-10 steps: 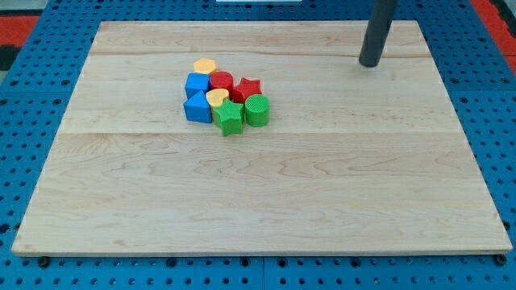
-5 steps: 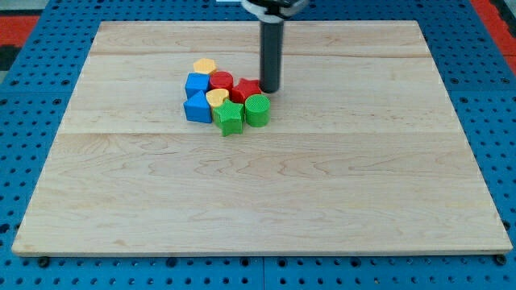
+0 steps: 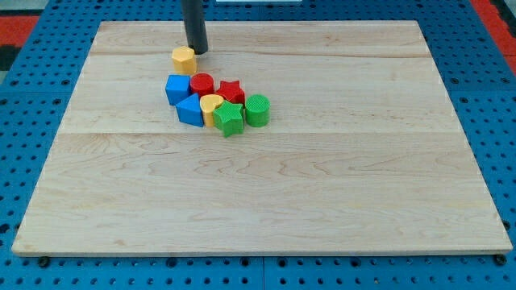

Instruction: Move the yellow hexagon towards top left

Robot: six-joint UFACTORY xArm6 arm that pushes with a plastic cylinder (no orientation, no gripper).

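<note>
The yellow hexagon (image 3: 184, 60) lies on the wooden board (image 3: 322, 185) near the view's top, left of centre, apart from the other blocks. My tip (image 3: 196, 51) stands just to its upper right, touching or nearly touching it. Below it is a cluster: a blue cube (image 3: 177, 87), a red cylinder (image 3: 201, 84), a red star (image 3: 231, 91), a blue triangular block (image 3: 191, 110), a yellow heart (image 3: 211, 105), a green star (image 3: 229, 118) and a green cylinder (image 3: 257, 109).
The board lies on a blue pegboard (image 3: 32, 97) that surrounds it on all sides. A red area (image 3: 16, 20) shows at the view's top left corner.
My tip moved from the view's top right across to the cluster's top left. The yellow hexagon shifted up and left, away from the cluster. The blue and red blocks shifted left.
</note>
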